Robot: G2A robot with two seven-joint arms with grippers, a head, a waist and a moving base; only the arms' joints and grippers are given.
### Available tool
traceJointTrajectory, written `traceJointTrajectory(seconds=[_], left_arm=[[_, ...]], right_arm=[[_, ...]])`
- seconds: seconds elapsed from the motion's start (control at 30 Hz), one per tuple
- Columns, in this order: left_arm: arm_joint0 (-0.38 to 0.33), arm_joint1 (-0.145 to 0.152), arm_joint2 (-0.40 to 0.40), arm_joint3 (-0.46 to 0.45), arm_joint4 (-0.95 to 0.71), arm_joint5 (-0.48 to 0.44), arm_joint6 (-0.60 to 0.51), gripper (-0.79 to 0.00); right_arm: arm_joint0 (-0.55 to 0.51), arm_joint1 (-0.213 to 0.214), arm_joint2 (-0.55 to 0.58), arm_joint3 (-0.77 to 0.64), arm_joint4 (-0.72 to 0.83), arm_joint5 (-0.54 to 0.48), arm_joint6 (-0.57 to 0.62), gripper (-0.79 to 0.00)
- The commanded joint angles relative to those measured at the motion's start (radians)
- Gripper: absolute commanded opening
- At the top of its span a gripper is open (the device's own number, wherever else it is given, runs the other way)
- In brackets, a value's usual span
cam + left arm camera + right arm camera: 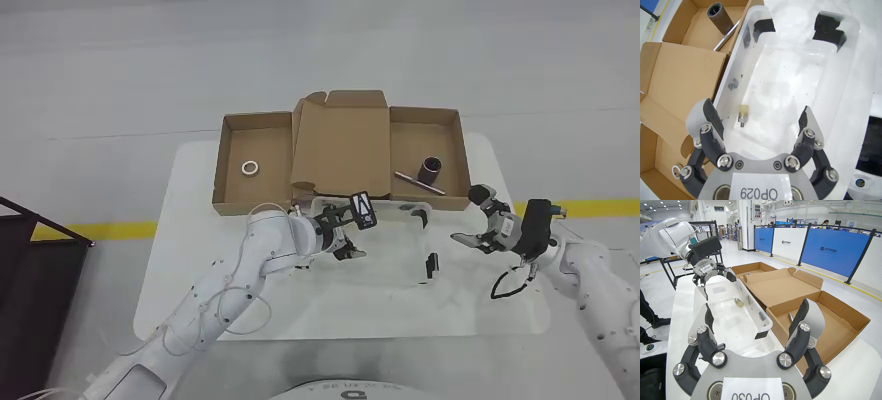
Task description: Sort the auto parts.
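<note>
A pick looks in hand: the left hand point(757, 105) hangs wide open and empty over the clear bin point(732, 66), where one cream-capped stud point(743, 114) lies near the box-side wall. Next it must lower and close on it. The right hand point(755, 303) hovers beside the bin's far end, also open and empty. The cardboard box point(687, 75) holds a dark sleeve point(719, 18) and a metal rod point(727, 35) in one compartment, and a ring point(250, 168) in another.

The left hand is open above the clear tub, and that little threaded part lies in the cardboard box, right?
Not quite. The little threaded part lies in the clear tub, not the cardboard box; the left wrist view shows it. The left hand is open above the tub.
</note>
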Motion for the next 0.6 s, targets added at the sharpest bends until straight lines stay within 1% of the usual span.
traceJointTrajectory(seconds=[0.0, 0.33, 0.37, 0.4, 0.47, 0.57], left_arm=[[0.0, 0.0, 0.0, 0.0, 0.0, 0.0, 0.0, 0.0], [0.002, 0.0, 0.0, 0.001, 0.002, 0.003, 0.001, 0.0], [0.007, 0.0, 0.002, 0.002, 0.006, 0.01, 0.005, -0.022], [0.01, 0.0, 0.003, 0.004, -0.002, 0.01, 0.007, -0.08], [0.01, 0.0, 0.002, 0.005, -0.026, 0.001, -0.007, -0.068], [0.005, 0.001, 0.0, -0.001, -0.061, -0.011, -0.058, -0.018]], right_arm=[[0.0, 0.0, 0.0, 0.0, 0.0, 0.0, 0.0, 0.0], [0.0, 0.0, 0.0, 0.0, 0.0, 0.0, 0.0, 0.0], [0.0, 0.0, 0.0, 0.0, 0.0, 0.0, 0.0, 0.0], [0.0, 0.0, 0.0, 0.0, 0.0, 0.0, 0.0, 0.0], [0.0, 0.0, 0.0, 0.0, 0.0, 0.0, 0.0, 0.0], [0.0, 0.0, 0.0, 0.0, 0.0, 0.0, 0.0, 0.0]])
